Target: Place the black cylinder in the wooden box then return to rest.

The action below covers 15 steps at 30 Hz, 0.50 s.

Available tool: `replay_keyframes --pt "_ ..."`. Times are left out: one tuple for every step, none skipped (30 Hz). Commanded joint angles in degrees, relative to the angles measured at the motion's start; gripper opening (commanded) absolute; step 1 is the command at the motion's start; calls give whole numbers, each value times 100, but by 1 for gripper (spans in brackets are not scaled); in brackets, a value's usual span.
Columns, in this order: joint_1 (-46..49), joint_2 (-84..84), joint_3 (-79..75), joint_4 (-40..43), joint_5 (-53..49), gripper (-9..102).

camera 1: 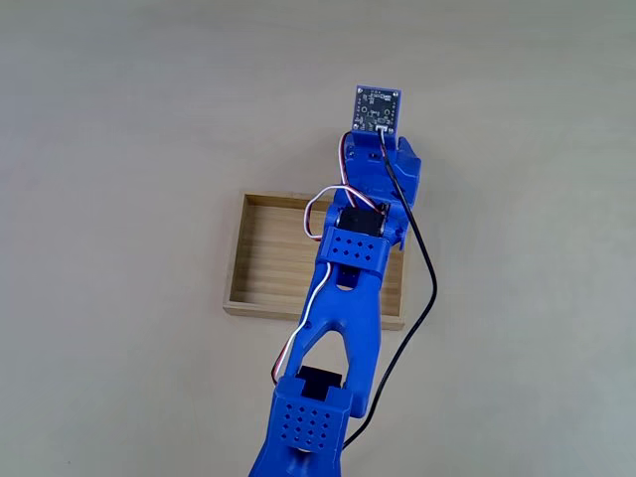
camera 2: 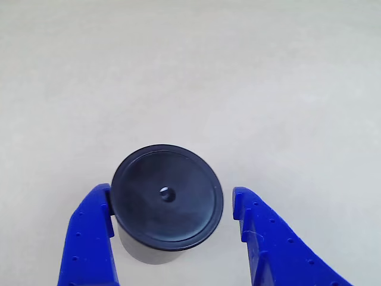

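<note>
In the other view, the black cylinder (camera 2: pixel 167 198) stands upright on the beige table, seen from above, with a round top and a small centre hole. My gripper (camera 2: pixel 172 192) is open around it. The left blue finger (camera 2: pixel 89 238) touches its side, and the right finger (camera 2: pixel 268 244) stands a small gap away. In the fixed view, the wooden box (camera 1: pixel 270 253) lies at mid-table. My blue arm (camera 1: pixel 348 288) reaches across the box's right part to a spot beyond its far wall. The wrist (camera 1: pixel 386 164) hides the fingers and the cylinder there.
A small camera board (camera 1: pixel 379 107) sits at the end of the wrist. A black cable (camera 1: pixel 429 278) loops along the arm's right side. Bare beige tabletop (camera 1: pixel 119 149) surrounds the box on all sides.
</note>
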Motion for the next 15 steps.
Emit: replay_keyframes --pt "-141 -237 -694 -185 -35 19" --pt "-149 -237 -694 -185 -44 17" --pt "-158 -237 -694 -185 -44 16" --pt "-167 -237 -694 -185 -44 16" --pt "-176 -237 -694 -185 -44 16" --pt "-185 -237 -694 -185 -53 16" --pt "-185 -237 -694 -185 -53 16" --pt "-185 -237 -694 -185 -53 16" --pt "-185 -237 -694 -185 -62 16" --pt "-185 -237 -694 -185 -62 16" --pt "-185 -237 -694 -185 -70 16" --pt "-185 -237 -694 -185 -79 16" --pt "-185 -237 -694 -176 -88 16" --pt "-185 -246 -686 -167 -88 16" --pt "-185 -255 -686 -158 -97 16"
